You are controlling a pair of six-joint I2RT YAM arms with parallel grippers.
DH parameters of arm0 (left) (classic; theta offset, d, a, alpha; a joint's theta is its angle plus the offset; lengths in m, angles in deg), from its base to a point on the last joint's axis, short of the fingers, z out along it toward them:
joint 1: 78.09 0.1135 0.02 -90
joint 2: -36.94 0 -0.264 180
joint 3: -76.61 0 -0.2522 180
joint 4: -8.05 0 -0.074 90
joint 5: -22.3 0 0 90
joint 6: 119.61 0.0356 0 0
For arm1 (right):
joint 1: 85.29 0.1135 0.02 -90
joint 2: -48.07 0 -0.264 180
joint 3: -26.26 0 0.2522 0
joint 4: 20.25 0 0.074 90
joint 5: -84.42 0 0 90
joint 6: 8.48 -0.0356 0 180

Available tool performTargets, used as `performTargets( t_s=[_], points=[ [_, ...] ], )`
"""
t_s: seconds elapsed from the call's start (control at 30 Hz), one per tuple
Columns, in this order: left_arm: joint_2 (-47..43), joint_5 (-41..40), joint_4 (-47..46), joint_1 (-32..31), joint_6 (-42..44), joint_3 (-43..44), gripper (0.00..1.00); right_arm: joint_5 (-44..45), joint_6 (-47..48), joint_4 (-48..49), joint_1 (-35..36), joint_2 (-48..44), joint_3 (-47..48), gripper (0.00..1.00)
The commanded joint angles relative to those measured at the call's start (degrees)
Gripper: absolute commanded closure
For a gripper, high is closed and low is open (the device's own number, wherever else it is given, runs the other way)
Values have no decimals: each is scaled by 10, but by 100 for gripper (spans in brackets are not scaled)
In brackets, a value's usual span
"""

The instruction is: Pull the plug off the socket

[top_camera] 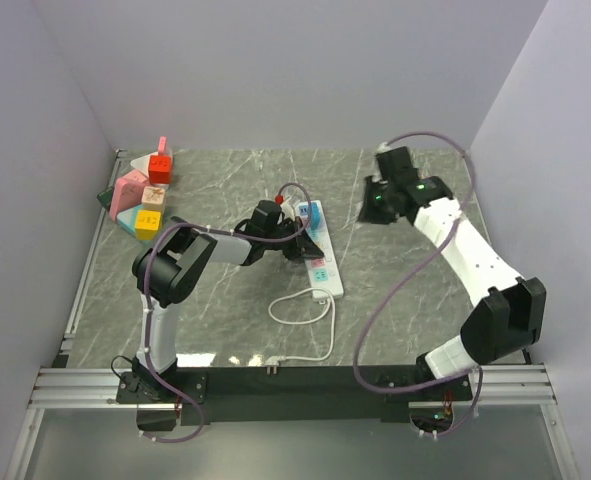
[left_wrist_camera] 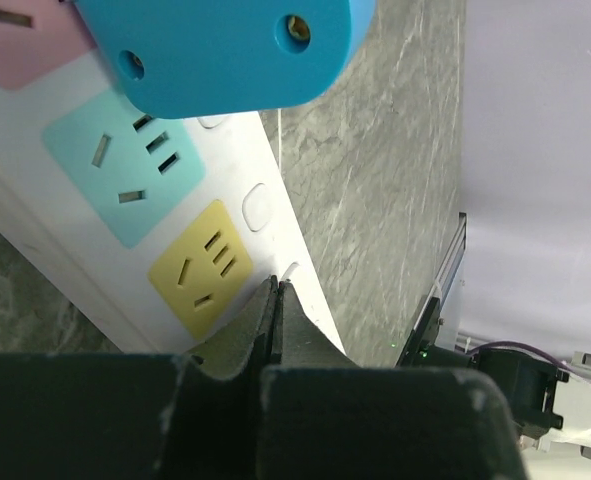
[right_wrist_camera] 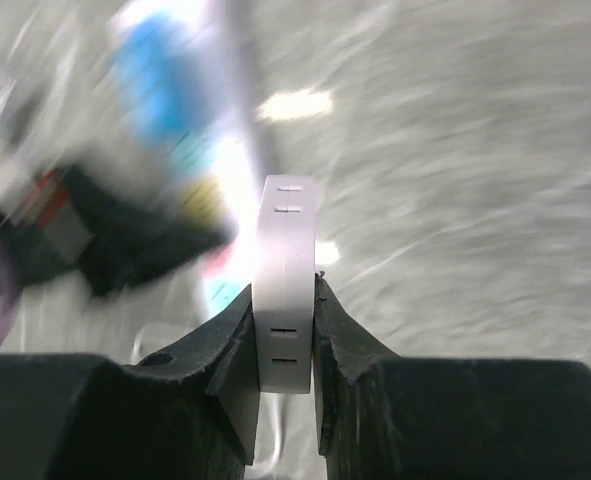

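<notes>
Right claw (right_wrist_camera: pixel 285 300) pinches white plug (right_wrist_camera: pixel 287 220), apart from power strip (top_camera: pixel 325 272).

Soft even light falling on bench (top_camera: pixel 225 175); top view showing sharp; right wrist view smearing, glare spots blooming.

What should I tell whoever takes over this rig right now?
Left gripper: shut, empty, fingertips at the power strip's edge; contact unclear.
Right gripper: shut on a white plug, held clear of the strip, to its right.
Done: the white plug looks pulled out.
Left: probably just setting it down. A blue plug sits in the strip.
</notes>
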State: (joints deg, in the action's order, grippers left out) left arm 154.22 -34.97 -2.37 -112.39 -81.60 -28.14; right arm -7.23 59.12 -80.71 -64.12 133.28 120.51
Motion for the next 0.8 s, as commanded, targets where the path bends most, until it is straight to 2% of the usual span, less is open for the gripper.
performTargets(
  t_s=[0.0, 0.1, 0.2, 0.33, 0.5, 0.77],
  points=[
    [5, -35, 92, 2, 36, -20, 99, 26, -45, 59, -110, 10, -30, 100],
    [-7, -31, 103, 2, 36, -2, 99, 5, -110, 151, -207, 50, -54, 100],
    [-23, -28, 120, 2, 36, 19, 99, -68, -179, 215, -282, 129, -47, 100],
    [-38, -27, 141, 2, 39, 42, 99, -35, -215, 277, -296, 209, 0, 100],
    [-49, -26, 160, 3, 42, 63, 99, -76, -294, 346, -329, 295, 22, 100],
    [-46, -26, 171, 9, 41, 65, 99, -118, -339, 398, -339, 394, 91, 100]
  ],
)
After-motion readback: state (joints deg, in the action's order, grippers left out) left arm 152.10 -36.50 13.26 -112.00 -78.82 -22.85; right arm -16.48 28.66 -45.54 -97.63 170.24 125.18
